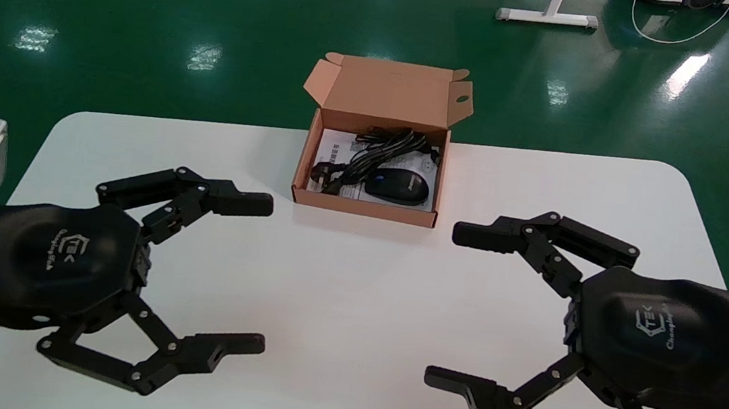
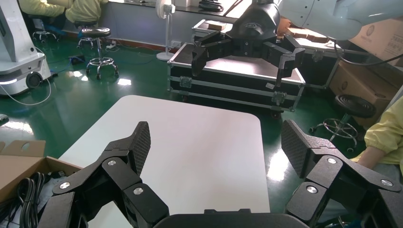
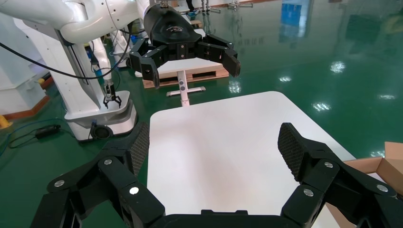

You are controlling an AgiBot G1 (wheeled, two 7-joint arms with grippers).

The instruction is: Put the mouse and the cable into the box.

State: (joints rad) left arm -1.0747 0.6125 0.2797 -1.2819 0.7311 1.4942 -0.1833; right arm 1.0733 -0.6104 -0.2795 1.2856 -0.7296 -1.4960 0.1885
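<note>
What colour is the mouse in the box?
The mouse is black; head view shows it best.

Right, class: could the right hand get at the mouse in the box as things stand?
Probably yes: the right hand is open, the box lid stands up, and the mouse lies uncovered.

White round-cornered table (image 1: 354, 298), open cardboard box (image 1: 364, 208) lying at its far edge, midway across

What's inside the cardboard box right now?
The brown cardboard box holds a black computer mouse, a coiled black cable beside it and a white printed sheet beneath both. Whatever lies under that sheet is covered. The left gripper and right gripper hover open nearer the robot.
</note>
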